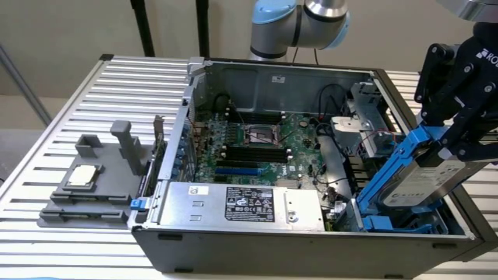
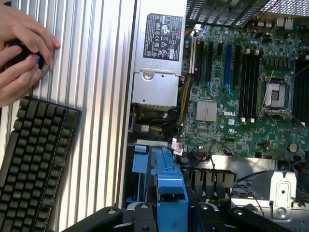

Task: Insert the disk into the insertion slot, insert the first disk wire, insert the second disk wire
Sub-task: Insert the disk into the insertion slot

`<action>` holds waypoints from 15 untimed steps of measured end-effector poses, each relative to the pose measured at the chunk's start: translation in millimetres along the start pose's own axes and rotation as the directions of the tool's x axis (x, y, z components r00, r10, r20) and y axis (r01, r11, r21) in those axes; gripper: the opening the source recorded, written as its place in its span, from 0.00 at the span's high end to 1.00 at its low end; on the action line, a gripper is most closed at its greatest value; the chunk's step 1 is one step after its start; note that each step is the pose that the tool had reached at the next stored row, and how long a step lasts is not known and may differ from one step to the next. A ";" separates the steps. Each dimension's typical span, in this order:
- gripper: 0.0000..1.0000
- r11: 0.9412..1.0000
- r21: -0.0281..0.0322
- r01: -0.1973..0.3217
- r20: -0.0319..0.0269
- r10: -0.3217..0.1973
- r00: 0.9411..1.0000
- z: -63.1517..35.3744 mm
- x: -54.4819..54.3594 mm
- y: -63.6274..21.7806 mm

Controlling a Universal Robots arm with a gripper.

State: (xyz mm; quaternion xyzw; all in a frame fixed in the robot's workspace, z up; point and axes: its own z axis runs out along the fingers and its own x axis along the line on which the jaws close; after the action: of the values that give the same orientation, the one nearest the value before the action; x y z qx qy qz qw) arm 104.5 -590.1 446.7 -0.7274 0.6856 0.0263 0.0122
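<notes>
The disk (image 1: pixel 424 175), silver-grey with a white label in a bright blue carrier, hangs tilted over the open computer case at the exterior view's right. My gripper (image 1: pixel 459 143) is shut on its upper part. The disk's lower end reaches down into the insertion slot (image 1: pixel 389 224), a cage with blue rails in the case's near right corner. In the wrist view the blue carrier (image 2: pixel 169 186) sits between my fingers, with the slot's blue rails (image 2: pixel 136 193) beside it. Loose red and black wires (image 1: pixel 381 140) lie just behind the disk inside the case.
The case holds a green motherboard (image 1: pixel 257 146) and a silver power-supply box (image 1: pixel 241 204). A grey fixture (image 1: pixel 86 186) with a chip stands on the slatted table to the exterior view's left. In the wrist view, a person's hands (image 2: pixel 19 53) and a black keyboard (image 2: pixel 34 159) are beside the case.
</notes>
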 end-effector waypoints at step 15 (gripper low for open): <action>0.68 1.000 0.001 0.000 0.011 0.000 1.000 4.1 0.7 -0.1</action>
State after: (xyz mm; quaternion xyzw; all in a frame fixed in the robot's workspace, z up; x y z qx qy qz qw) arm 104.5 -590.5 442.6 -0.7273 0.6855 0.0300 0.0162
